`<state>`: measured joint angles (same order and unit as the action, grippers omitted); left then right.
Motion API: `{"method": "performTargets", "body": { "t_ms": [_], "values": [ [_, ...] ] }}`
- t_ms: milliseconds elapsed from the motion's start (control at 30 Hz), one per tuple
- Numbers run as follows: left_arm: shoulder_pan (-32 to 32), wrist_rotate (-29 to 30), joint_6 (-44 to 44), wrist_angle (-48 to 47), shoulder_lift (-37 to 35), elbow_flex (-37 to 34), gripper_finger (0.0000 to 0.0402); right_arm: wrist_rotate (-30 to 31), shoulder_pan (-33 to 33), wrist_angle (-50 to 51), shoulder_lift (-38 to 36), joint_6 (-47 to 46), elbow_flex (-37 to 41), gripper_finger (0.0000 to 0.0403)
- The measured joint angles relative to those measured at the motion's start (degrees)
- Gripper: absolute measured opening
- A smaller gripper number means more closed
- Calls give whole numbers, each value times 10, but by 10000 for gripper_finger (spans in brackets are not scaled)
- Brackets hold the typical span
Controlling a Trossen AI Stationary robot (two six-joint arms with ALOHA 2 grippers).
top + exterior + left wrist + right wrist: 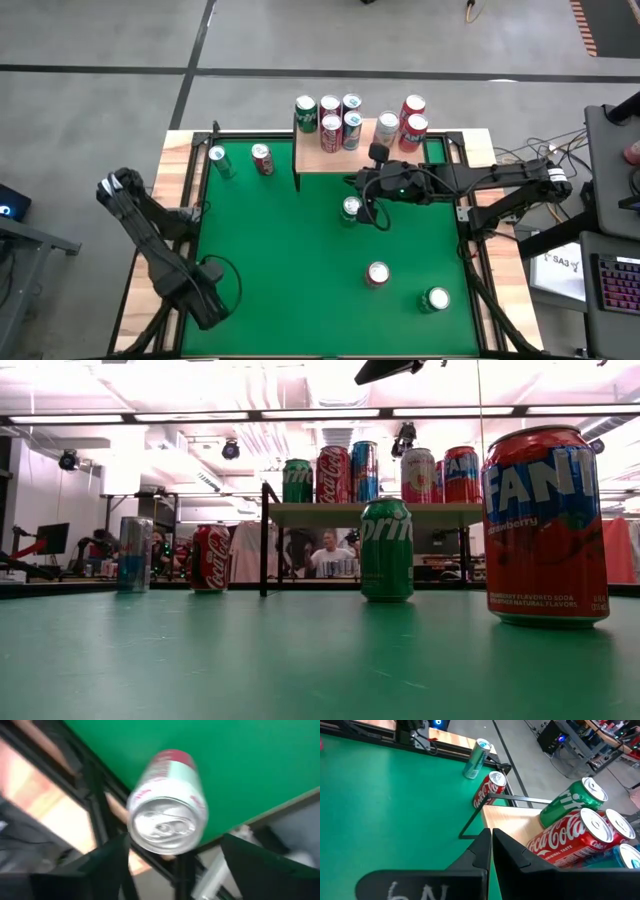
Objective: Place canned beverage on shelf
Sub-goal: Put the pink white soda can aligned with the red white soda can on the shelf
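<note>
1. At 7 o'clock on the table, the left gripper (213,303) hangs over the front-left corner. Its jaws are spread wide and grasp nothing.
2. The left wrist view shows a pink-and-white can (167,802) close ahead of those fingers, lid toward the camera and untouched. I cannot place it in the high view.
3. This looks like the pickup step. The fingers should straddle the can's mid-body squarely before closing, because a grip near the rim may tip it.
4. At 5 o'clock a Fanta can (377,273) and a green can (437,299) stand apart on the felt.
5. Just past centre a Sprite can (351,208) stands upright. The right gripper (364,184) is just beside it, clenched on nothing.
6. At 12 o'clock the shelf (372,158) already carries a cluster of upright cans (330,120). Its front strip is bare, so that is probably the safest landing spot.
7. At 10 o'clock a slim can (219,160) and a Coke can (262,158) wait beside the shelf.
8. The green felt (280,260) lies flat and looks grippy, inside a black metal frame (178,160).
9. Beyond the table is a bright workshop, with a person (330,555) visible under the shelf board.
</note>
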<state>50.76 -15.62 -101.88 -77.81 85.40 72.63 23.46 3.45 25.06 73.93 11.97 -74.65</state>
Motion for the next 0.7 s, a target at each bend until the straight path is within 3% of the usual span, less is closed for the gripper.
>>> {"method": "performTargets", "body": {
  "t_ms": [233,700],
  "values": [
    [14,1,13,-44,35,8,354,-1,20,2,0,0,0,9],
    [49,94,-39,-32,35,8,352,1,48,6,0,-16,0,9]
  ]
}}
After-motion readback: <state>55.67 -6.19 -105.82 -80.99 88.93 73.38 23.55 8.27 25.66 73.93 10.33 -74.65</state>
